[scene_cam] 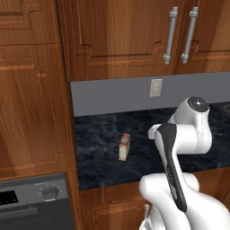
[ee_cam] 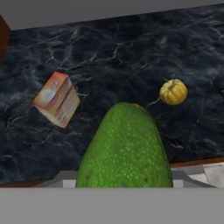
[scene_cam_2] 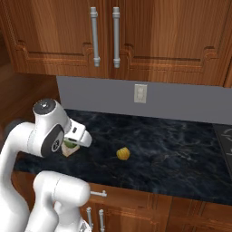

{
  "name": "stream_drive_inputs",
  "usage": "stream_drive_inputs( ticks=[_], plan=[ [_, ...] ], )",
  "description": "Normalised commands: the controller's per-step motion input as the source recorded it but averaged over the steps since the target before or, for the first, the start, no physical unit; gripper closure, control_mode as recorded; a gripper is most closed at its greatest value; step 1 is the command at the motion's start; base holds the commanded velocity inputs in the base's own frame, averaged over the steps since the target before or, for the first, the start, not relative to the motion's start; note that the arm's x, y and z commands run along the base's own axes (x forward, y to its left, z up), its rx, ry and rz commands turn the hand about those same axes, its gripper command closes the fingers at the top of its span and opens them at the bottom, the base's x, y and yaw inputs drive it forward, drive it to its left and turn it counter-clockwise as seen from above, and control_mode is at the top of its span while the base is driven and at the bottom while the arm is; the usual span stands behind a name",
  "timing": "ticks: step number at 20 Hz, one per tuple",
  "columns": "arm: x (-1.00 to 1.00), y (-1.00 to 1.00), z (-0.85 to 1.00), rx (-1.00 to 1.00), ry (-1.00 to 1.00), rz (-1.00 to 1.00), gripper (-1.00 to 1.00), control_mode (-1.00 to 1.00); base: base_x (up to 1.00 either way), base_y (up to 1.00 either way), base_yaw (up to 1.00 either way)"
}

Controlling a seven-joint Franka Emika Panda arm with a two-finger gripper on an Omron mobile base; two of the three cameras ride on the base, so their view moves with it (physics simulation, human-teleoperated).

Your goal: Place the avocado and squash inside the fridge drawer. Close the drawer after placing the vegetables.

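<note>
No readable print on the carton (ee_cam: 56, 99).

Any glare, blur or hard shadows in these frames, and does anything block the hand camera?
Hand view: the avocado looms large and soft-edged, between the fingertips; the squash reads sharp. Both base views: flat, even light, faint sheen on the dark counter, no hard shadows.

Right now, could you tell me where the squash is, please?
The squash lies on the dark counter, below the wall outlet; in the hand view it sits right of the avocado.
</note>
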Motion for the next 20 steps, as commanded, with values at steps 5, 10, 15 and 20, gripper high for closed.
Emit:
stream_drive_inputs(
  ticks=[5, 10, 15, 20],
  plan=[
    [-0.58, -0.15, -0.15, 0.02, 0.0, -0.05, 1.0, -1.0, 0.0, 0.0, 0.0],
    [-0.55, 0.0, -0.08, 0.0, -0.04, -0.01, 1.0, 1.0, -0.4, 0.0, 0.0],
    [0.0, 0.0, 0.0, 0.0, 0.0, 0.0, 1.0, 1.0, -1.0, 0.25, 0.0],
    [0.0, 0.0, 0.0, 0.0, 0.0, 0.0, 1.0, 1.0, -1.0, 0.33, 0.01]
  ],
)
